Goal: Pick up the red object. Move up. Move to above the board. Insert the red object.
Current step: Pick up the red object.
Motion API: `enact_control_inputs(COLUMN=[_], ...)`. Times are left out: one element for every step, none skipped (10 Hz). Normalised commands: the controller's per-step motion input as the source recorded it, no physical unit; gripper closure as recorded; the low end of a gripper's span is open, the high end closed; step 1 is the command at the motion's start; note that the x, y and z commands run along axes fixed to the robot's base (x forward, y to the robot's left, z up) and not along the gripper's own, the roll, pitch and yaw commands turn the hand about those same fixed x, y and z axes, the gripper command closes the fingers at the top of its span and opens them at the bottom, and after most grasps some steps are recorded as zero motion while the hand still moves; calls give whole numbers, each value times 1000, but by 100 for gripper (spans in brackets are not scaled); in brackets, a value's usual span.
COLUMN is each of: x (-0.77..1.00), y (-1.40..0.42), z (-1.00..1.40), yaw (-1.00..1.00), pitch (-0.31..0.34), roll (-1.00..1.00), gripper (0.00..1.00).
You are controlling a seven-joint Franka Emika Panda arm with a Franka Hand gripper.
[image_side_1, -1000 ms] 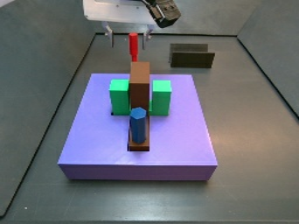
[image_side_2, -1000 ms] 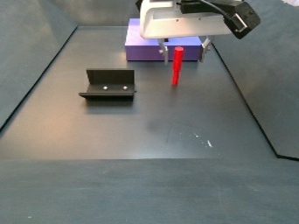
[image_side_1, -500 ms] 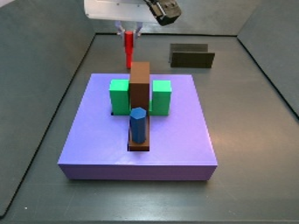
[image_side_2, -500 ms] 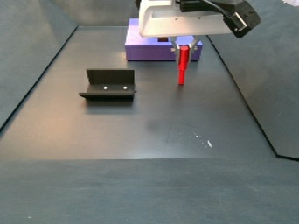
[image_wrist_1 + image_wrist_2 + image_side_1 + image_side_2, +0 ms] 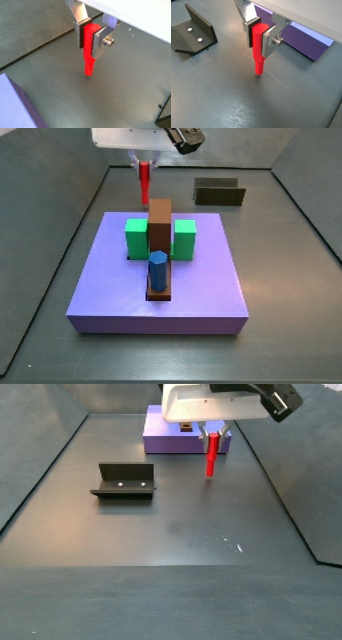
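Silver finger plates of the end effector [image 5: 93, 36] are clenched on the upper part of the red object [image 5: 89, 54], which hangs upright with its lower end clear of the grey desk [image 5: 271, 105] in both wrist views. In a side view the red object [image 5: 144, 181] sits beyond the far end of the board [image 5: 160, 236], off the purple slab [image 5: 201, 283]. The fixture [image 5: 123, 481] stands well apart.

Red object [image 5: 89, 54] upright in the pincer [image 5: 93, 40]; purple board [image 5: 159, 240] apart
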Motion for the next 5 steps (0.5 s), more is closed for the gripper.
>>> enact_control_inputs(x=[0,0,0,0,0], y=[0,0,0,0,0], z=[0,0,0,0,0], yaw=[0,0,0,0,0], pitch=[0,0,0,0,0], roll=[0,0,0,0,0], gripper=[100,100,100,100,100])
